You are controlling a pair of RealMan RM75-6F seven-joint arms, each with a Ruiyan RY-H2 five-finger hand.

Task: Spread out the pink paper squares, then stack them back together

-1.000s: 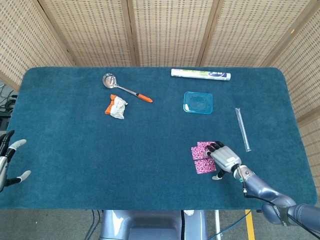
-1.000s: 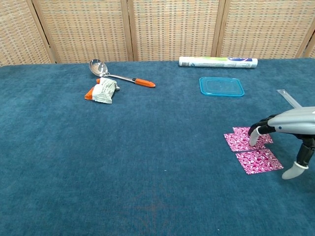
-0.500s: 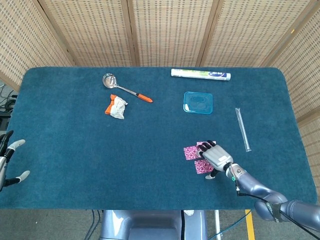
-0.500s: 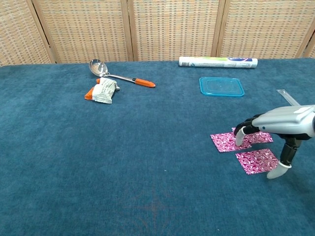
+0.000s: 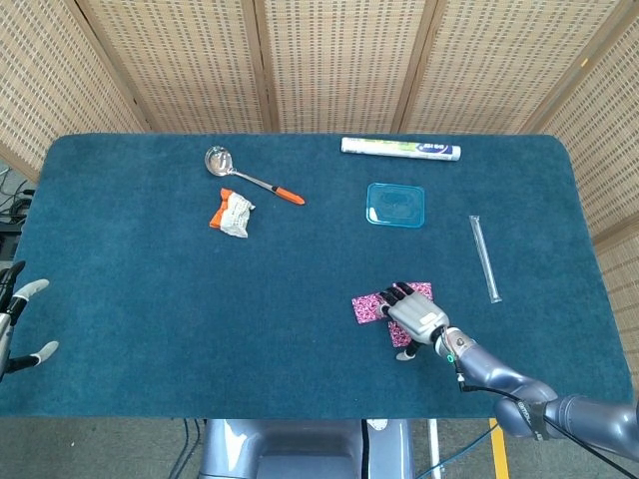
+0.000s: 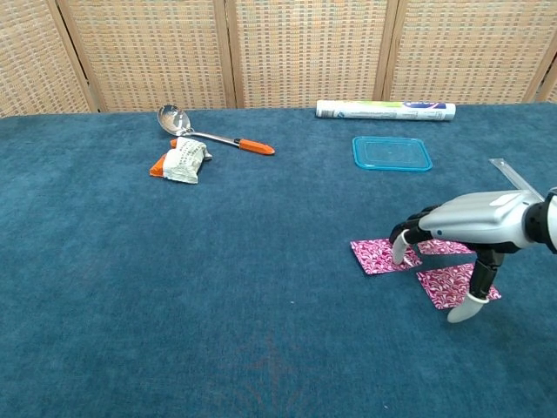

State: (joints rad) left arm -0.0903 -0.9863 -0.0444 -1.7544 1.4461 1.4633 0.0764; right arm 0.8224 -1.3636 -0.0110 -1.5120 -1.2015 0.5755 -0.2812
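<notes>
The pink paper squares [image 6: 383, 255] lie fanned out on the blue table [image 5: 150, 279], right of centre near the front edge — one under my fingertips [image 6: 399, 254], others trailing behind and beneath. My right hand [image 6: 461, 228] presses down on them, fingers curved, gripping nothing. My left hand [image 5: 15, 319] hangs open off the table's left edge. Beyond the squares sits a blue lid [image 5: 395, 204].

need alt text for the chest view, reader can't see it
The robot's right hand presses its fingers on a pink paper square on a blue table, two more squares beside it. Farther back lie a spoon, a snack packet and a blue lid.
</notes>
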